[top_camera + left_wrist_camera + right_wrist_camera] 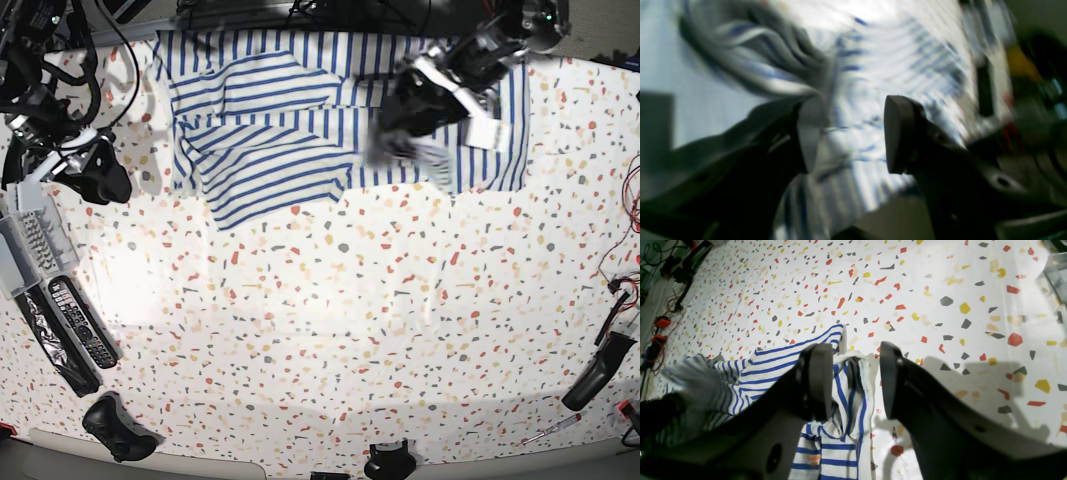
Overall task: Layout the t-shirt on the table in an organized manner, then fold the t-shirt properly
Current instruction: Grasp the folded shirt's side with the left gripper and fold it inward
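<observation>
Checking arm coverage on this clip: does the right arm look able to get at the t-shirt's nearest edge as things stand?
Probably yes. The right pincer is open well above the t-shirt, whose bunched edge shows between its fingers far below on the table, with nothing blocking.

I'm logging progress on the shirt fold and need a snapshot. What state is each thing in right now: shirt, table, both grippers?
t-shirt: partly spread at the table's far edge, creased, one part lifted by the left gripper.
table: shirt at its far edge, remotes at one side.
left gripper: over the shirt, cloth against one finger; grip unclear from blur.
right gripper: open, holding nothing, well above the shirt's edge.
remotes: lying flat, untouched.
</observation>
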You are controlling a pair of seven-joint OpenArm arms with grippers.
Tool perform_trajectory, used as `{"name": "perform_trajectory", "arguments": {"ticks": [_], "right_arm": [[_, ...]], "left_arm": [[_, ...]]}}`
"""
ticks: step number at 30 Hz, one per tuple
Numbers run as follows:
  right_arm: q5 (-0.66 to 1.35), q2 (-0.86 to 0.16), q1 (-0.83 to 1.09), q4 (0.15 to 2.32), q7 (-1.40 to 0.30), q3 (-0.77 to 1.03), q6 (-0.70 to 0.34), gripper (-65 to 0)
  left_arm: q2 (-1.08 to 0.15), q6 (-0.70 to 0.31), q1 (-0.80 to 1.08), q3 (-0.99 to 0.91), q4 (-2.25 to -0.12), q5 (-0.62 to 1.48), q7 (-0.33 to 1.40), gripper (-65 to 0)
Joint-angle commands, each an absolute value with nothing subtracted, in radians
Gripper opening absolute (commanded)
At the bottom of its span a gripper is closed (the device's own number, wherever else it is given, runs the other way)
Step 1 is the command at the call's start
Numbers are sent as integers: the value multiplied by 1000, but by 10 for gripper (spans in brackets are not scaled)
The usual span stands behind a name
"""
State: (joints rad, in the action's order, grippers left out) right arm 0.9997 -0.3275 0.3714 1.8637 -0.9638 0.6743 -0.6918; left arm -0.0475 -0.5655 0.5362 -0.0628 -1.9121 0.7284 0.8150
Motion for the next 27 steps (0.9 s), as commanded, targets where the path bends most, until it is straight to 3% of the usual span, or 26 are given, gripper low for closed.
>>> {"name": "perform_trajectory", "arguments": {"ticks": [1,9,13,27], "right_arm": [[1025,-344,366,1883,-943,681,-698,-425],[1021,-344,366,1883,-979,682,-698,-425],[1021,-344,360,1872,-1090,682,-698,-425],[1022,-360,369,1603,-1130,653,-698,-425]], "left_arm": [[-48,-580,527,-36,-1930,752,792,-366],[-60,-580,470,-25,-1938,752,791,-366],[-92,-580,471,-130,-1987,751,791,-366],[-151,-581,471,-530,-2012,751,731,-366]]}}
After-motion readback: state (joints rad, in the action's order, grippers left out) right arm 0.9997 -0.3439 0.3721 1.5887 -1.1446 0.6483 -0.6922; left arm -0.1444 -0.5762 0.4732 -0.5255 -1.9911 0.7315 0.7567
